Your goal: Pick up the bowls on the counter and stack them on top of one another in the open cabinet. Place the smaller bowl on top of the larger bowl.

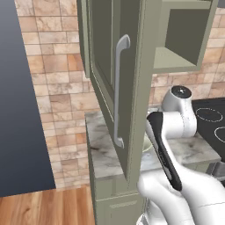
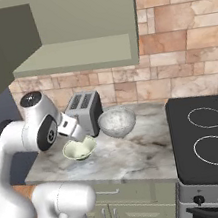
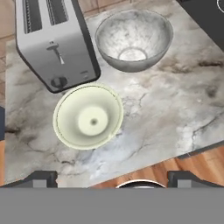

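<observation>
Smaller bowl (image 3: pixel 88 117) — on counter (image 3: pixel 166 100), beside toaster (image 3: pixel 54 41); larger bowl (image 3: pixel 133 39) just behind. Gripper (image 3: pixel 111 177) — jaws wide, empty, poised above smaller bowl, likely for grasping; open cabinet (image 2: pixel 76 56) shelf bare

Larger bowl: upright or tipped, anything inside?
Upright and empty. The larger bowl sits rim-up on the counter beside the toaster; the hand view looks straight into its bare bottom.

The counter (image 3: pixel 166 100) bears toaster (image 3: pixel 54 41), larger bowl (image 3: pixel 133 39), smaller bowl (image 3: pixel 87 117).
</observation>
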{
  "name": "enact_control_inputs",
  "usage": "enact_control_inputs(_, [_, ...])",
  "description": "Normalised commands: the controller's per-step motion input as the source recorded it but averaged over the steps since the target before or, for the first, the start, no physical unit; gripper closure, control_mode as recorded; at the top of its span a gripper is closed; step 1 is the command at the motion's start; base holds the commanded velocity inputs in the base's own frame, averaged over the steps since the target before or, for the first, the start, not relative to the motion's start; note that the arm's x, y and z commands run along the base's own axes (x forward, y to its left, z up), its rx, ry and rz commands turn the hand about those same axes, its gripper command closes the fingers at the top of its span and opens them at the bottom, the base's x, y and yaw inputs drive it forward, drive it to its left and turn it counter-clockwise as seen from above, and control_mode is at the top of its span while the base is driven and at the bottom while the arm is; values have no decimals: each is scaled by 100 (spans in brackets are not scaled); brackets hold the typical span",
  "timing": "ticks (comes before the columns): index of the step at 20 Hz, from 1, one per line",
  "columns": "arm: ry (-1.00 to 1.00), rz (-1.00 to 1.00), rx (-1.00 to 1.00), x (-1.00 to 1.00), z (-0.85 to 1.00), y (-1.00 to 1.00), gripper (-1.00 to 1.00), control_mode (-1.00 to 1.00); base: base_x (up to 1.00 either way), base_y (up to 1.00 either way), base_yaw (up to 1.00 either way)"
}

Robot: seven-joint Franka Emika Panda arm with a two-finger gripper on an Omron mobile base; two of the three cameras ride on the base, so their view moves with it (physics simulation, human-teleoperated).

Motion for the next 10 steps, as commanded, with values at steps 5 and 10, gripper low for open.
enact_control_inputs(5, [-6, -6, 9, 0, -28, -18, -100, -100, 0, 0, 0])
enact_control_inputs(10, [-2, -7, 8, 0, -26, -17, -100, -100, 0, 0, 0])
